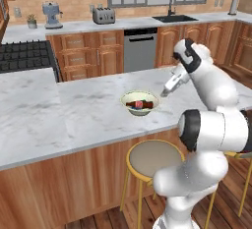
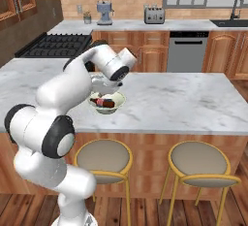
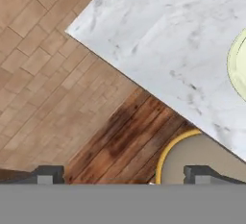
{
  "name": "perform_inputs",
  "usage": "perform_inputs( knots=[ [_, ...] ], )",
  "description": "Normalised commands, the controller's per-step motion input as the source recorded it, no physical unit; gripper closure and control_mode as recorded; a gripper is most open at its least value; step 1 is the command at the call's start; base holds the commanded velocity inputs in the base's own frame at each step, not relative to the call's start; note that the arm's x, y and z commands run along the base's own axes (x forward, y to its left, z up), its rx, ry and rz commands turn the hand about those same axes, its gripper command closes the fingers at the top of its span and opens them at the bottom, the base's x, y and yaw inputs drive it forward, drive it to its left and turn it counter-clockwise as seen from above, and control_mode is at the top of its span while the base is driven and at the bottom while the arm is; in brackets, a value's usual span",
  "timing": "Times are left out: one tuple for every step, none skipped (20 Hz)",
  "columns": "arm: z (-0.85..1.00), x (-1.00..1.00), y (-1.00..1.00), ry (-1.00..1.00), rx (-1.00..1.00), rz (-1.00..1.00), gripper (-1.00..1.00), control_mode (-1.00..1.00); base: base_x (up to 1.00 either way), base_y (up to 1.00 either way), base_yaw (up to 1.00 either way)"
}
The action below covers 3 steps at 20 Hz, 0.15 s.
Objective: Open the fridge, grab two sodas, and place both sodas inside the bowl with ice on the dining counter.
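Note:
The pale cream-green bowl [image 1: 124,100] stands on the marble dining counter [image 1: 74,110], near its front edge. A dark-brown bottle with a red label [image 1: 139,104] lies on its side in the bowl [image 2: 117,104]. My gripper [image 1: 163,94] hovers just right of the bowl, a little above the slab, tilted down. In the hand view its dark fingertips [image 3: 48,174] stand wide apart with nothing between them, so my gripper [image 3: 124,175] is open. That view looks past the counter's edge [image 3: 144,81] to the floor, with the bowl's rim [image 3: 236,64] at the right. The fridge is out of view.
Yellow-rimmed stools [image 1: 153,160] [image 2: 199,161] stand below the counter's front edge. A black stove [image 1: 24,56] sits at the back left. The wall counter carries a toaster [image 1: 104,15], a coffee machine [image 1: 52,14] and a sink [image 1: 174,18]. A wood floor [image 3: 43,74] lies below.

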Motion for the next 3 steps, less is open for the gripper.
perform_inputs(
  knots=[
    [0.41,-0.65,0.09,-0.21,0.00,-0.38,-1.00,-1.00,0.00,0.00,0.00],
    [0.36,-0.59,0.12,-0.20,0.00,-0.39,-1.00,-1.00,0.00,0.00,0.00],
    [0.33,-0.55,0.15,-0.19,0.00,-0.40,-1.00,-1.00,0.00,0.00,0.00]
  ],
)
